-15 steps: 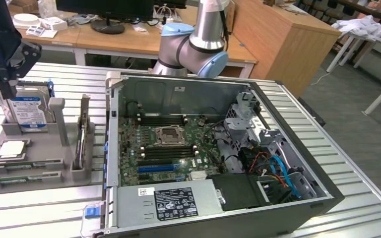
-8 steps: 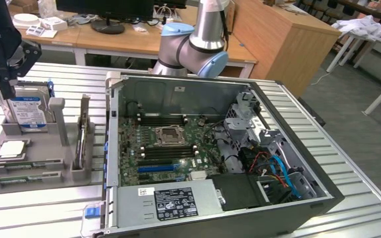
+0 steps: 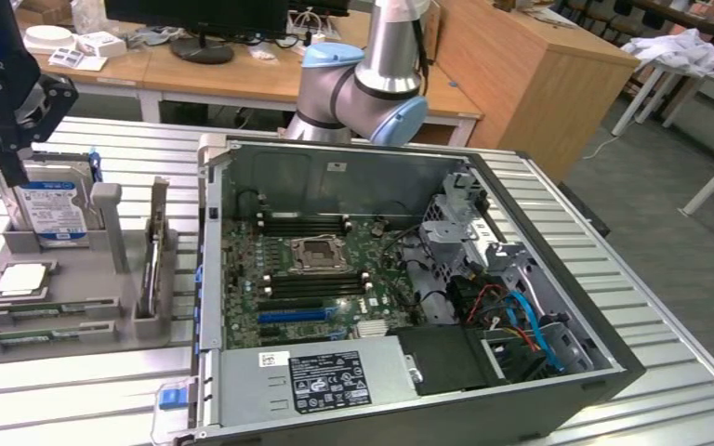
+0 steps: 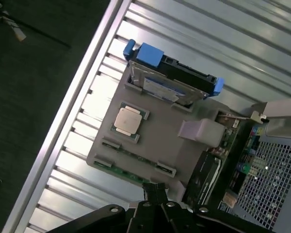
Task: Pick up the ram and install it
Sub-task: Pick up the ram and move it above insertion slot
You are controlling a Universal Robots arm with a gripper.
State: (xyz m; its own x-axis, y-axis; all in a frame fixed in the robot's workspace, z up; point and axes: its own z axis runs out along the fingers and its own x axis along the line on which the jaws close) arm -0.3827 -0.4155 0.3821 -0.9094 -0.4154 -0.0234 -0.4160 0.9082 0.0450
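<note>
Two ram sticks stand on their long edges in the front slots of a grey tray (image 3: pixel 78 279): one ram (image 3: pixel 49 306) (image 4: pixel 136 155) and a second (image 3: pixel 37 336) (image 4: pixel 126 173) beside it. Both are thin green boards. My gripper (image 3: pixel 7 181) hangs over the tray's back corner at the exterior view's left, in front of the hard drive, and it is shut and holds nothing. In the wrist view the gripper (image 4: pixel 155 191) shows its two tips pressed together, just off the tray's edge nearest the ram sticks. The open computer case (image 3: pixel 215 279) shows dark memory slots (image 3: pixel 305 223) beside the processor socket (image 3: pixel 317 251).
A silver hard drive with a blue label (image 3: pixel 49 209) (image 4: pixel 172 82) stands upright at the tray's back. A square silver processor (image 3: pixel 22 279) (image 4: pixel 128 120) lies on the tray. A card (image 3: pixel 159 251) stands on edge between the tray and the case. The ribbed metal table (image 3: pixel 85 390) carries everything.
</note>
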